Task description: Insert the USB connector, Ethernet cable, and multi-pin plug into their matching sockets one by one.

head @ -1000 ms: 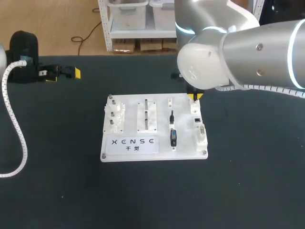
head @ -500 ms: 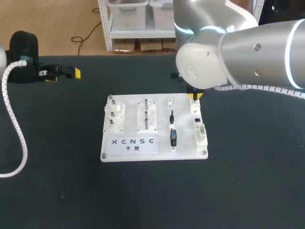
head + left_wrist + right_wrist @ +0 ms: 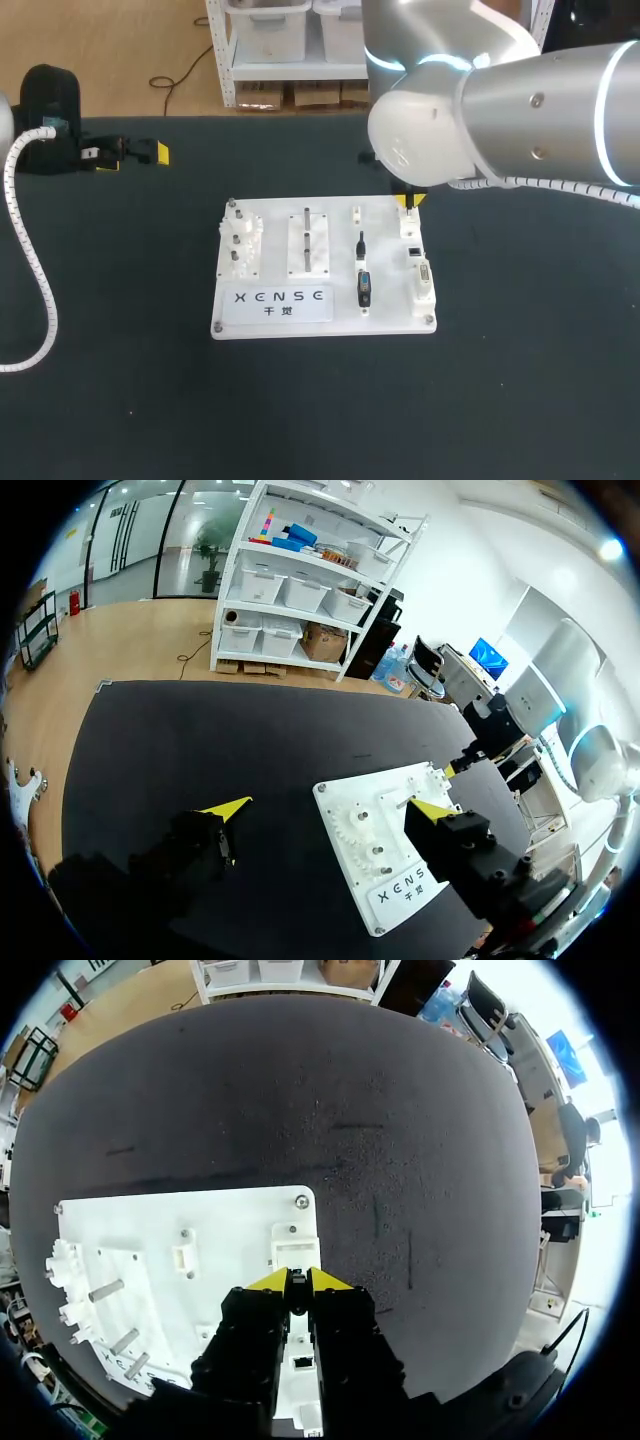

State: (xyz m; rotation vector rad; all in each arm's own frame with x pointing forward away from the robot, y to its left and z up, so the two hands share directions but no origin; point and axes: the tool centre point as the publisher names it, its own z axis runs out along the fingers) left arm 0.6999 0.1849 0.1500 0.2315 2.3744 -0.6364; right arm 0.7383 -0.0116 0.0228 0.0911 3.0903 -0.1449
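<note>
- Dark matting (image 3: 520,380) was seen to cover the whole table, with the white board (image 3: 325,328) laid square in the middle of it.
- And the right pincer (image 3: 298,1280) was found poised over the board's far right corner, its yellow tips drawn all but together, just above the small white corner socket (image 3: 295,1251).
- Whether a plug was pinched between those tips could not be told; nothing was plainly made out there.
- The black plug (image 3: 364,288), blue-faced and most likely the USB one, was left lying on the board near its front edge, apart from the pincer.
- The left pincer (image 3: 328,810) was held far off over bare matting, its fingers spread wide, with nothing between them.
- For this step, it was judged that the tips should be centred squarely over the socket's mouth before any descent was made.
- A straight, slow push was thought best: any tilt could jam the part against the socket's rim or shove the board across the matting.
- Pressure should be eased once the part was felt to seat.
- Lettering (image 3: 283,297) was noted in two lines on the board's front strip, dark on white; it was not read off.
</note>
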